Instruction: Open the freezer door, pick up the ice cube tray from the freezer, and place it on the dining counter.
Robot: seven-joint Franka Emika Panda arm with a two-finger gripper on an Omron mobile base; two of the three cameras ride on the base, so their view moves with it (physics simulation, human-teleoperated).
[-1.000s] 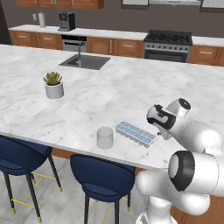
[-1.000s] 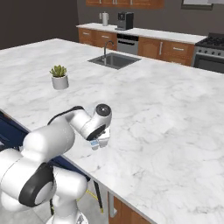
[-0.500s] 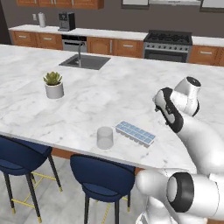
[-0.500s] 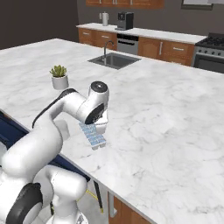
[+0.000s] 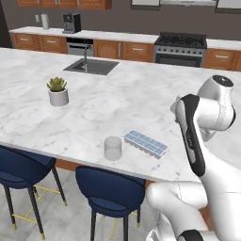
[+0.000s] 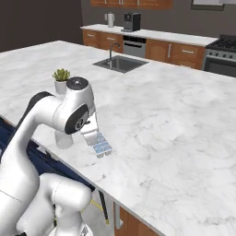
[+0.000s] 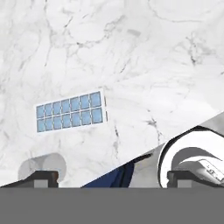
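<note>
1. Nearest to me, two navy bar stools [image 5: 110,190] are tucked under the near edge of the counter [image 5: 141,89], the big white marble slab with grey veins.
2. My gripper [image 7: 112,180] is up in the air above the near edge of that counter, looking straight down. In the hand view the two fingers [image 7: 40,178] stand wide apart with nothing between them, so it's spread open and empty.
3. The ice cube tray [image 5: 145,143] lies flat on the counter close to the near edge, cells up, two rows of pale blue squares. Nothing is touching it. In the hand view it sits [image 7: 70,111] well clear of the fingers.
4. Just to the left of the tray, a clear round glass cup [image 5: 113,148] stands upright. Near the tray but apart from it, and also close to the near edge.
5. Farther back and well to the left, there's a small potted plant [image 5: 58,91] in a white pot, upright.
6. Beyond that, an inset sink [image 5: 92,66] with a faucet is set in the far part of the counter.
7. Across the room along the far wall runs another counter over wooden cabinets, with a black stove [image 5: 181,48] on the right and a coffee machine [image 5: 72,22] on the left.
</note>
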